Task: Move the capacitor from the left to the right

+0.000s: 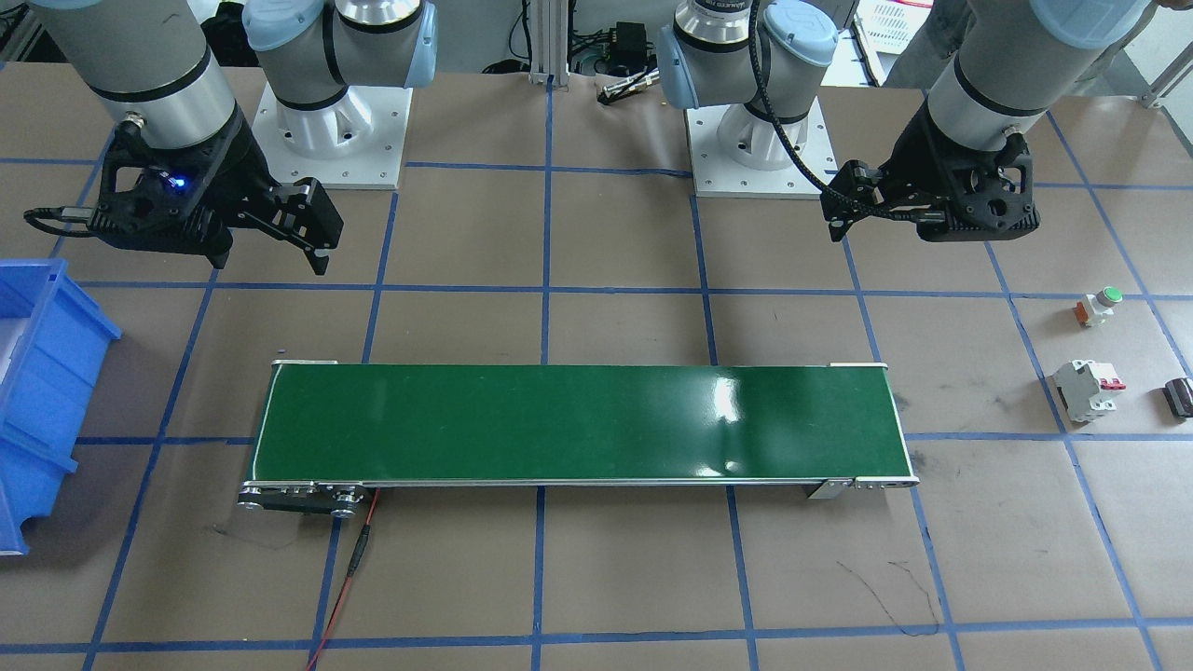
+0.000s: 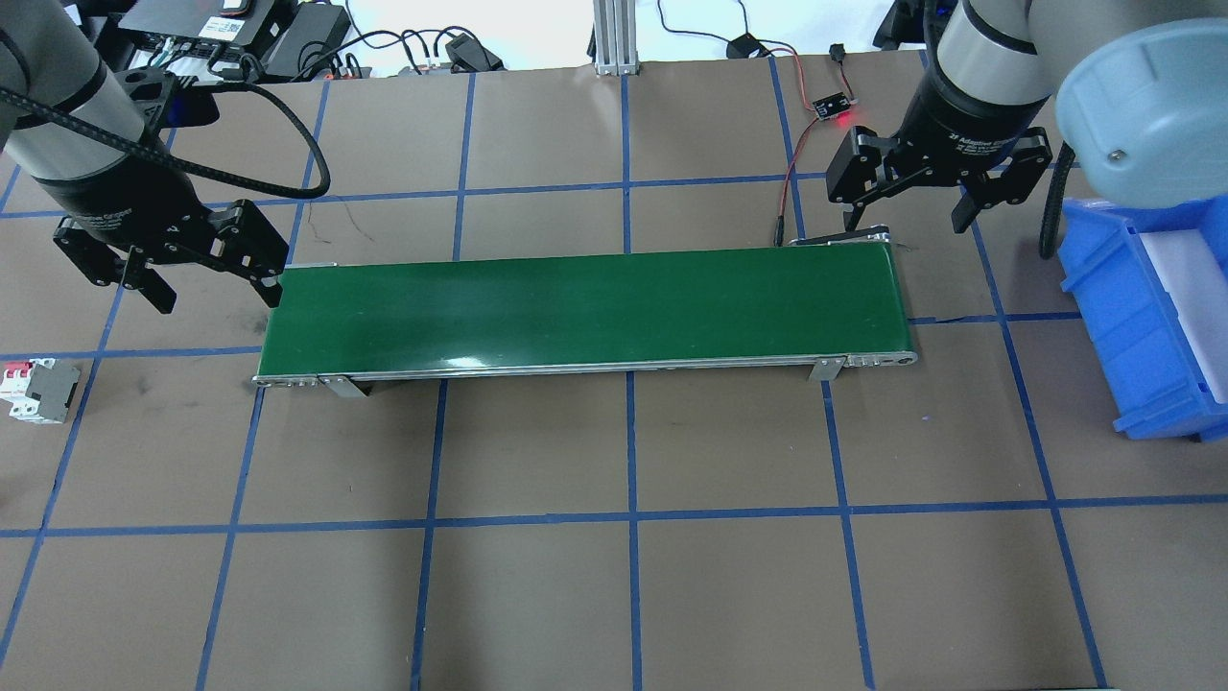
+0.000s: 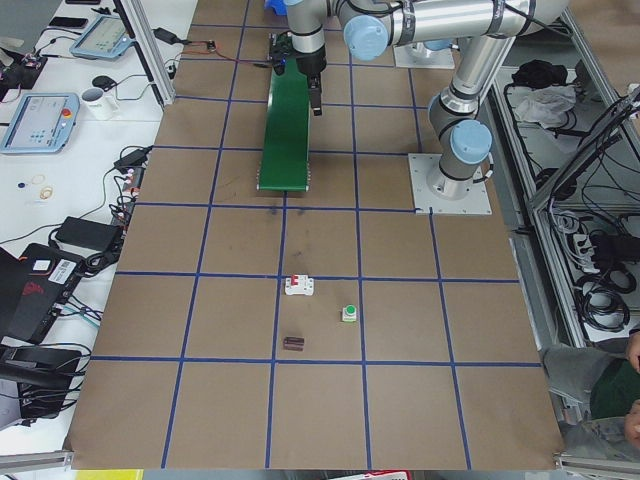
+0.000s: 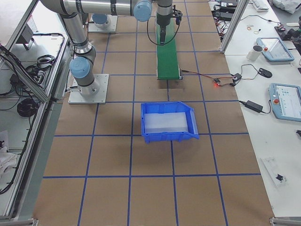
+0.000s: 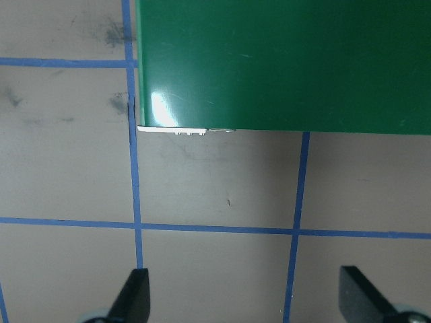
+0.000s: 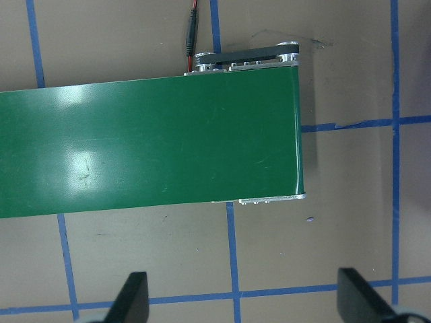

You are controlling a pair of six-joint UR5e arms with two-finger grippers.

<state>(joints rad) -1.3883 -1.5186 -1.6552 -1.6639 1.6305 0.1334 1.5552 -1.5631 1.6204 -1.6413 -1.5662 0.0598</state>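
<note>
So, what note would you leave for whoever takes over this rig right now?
Left hand: open, empty, above the table by the conveyor belt's left end.
Right hand: open, empty, by the belt's right end.
Capacitor: lying on the table at the robot's left, beside the circuit breaker, push button nearby.
Done: nothing; capacitor untouched.
Left: pick up the capacitor, probably with the left hand, and get it to the right side, where the blue bin stands.

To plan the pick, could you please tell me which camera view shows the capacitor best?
Exterior front-facing: the capacitor appears largest there, though at the frame's edge. Exterior left shows it whole but tiny. The other views miss it.
</note>
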